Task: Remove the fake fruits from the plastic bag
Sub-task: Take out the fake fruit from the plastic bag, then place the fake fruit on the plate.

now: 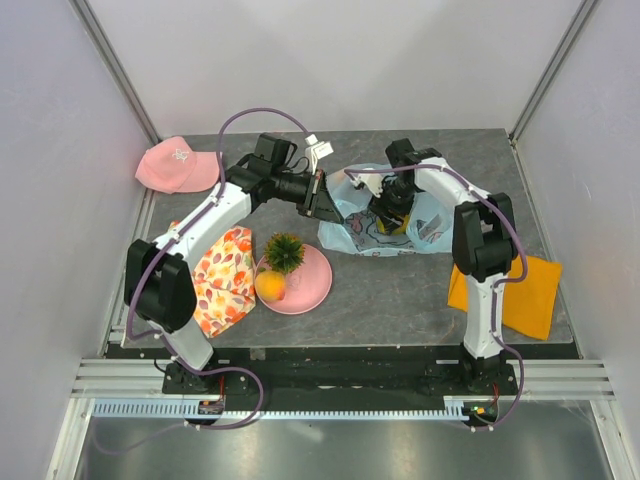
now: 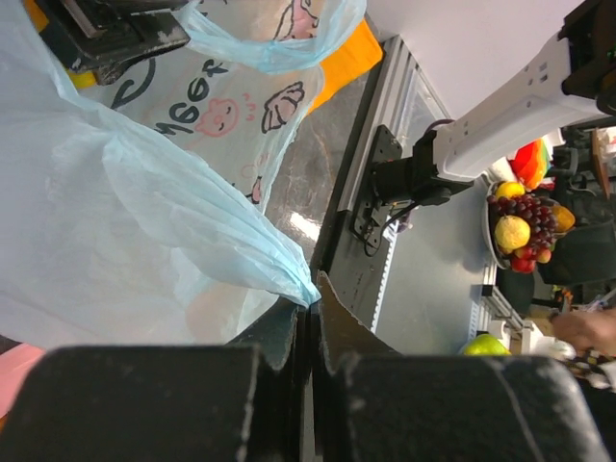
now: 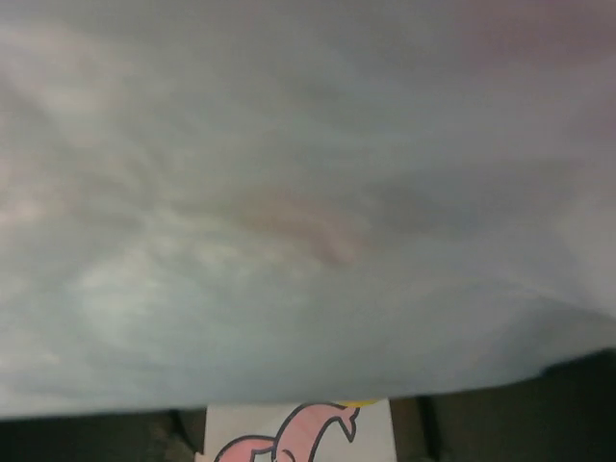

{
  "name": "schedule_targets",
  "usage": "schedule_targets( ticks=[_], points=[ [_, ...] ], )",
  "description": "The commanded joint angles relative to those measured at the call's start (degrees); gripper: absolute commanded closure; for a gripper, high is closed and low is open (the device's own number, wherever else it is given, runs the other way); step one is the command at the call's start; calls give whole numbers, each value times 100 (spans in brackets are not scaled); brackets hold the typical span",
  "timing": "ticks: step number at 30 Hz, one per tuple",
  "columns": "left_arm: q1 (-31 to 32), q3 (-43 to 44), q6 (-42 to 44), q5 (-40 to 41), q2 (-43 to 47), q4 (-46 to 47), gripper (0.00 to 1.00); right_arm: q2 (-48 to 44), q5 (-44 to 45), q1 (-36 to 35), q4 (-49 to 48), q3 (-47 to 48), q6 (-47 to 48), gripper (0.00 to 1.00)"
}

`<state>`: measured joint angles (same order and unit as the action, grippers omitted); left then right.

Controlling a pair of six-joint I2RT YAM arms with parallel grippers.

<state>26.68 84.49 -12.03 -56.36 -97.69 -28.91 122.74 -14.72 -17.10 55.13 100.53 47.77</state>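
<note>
The light-blue plastic bag [image 1: 352, 232] lies at the back middle of the table. My left gripper [image 1: 322, 197] is shut on the bag's left edge; in the left wrist view the film [image 2: 144, 221] runs into the shut jaws [image 2: 310, 300]. My right gripper [image 1: 390, 212] reaches down into the bag's mouth. Bag film [image 3: 289, 192] fills the right wrist view and hides the fingertips. Only a yellow sliver [image 3: 361, 403] shows above the cartoon print, between dark finger edges. A mini pineapple [image 1: 284, 250] and an orange ball [image 1: 270, 286] sit on a pink plate [image 1: 315, 285].
A floral cloth [image 1: 225, 280] lies left of the plate and a pink cap [image 1: 178, 165] at the back left. A flat orange cloth [image 1: 525, 295] lies at the right, beside the right arm's base. Grey walls close in three sides.
</note>
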Motion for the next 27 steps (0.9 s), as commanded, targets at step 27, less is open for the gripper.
schedule_targets(
  ticks=[27],
  points=[
    [-699,1641,-247,450,-778,667,98,-4101,-1921,-2806,-898,-2054,784,51]
  ],
)
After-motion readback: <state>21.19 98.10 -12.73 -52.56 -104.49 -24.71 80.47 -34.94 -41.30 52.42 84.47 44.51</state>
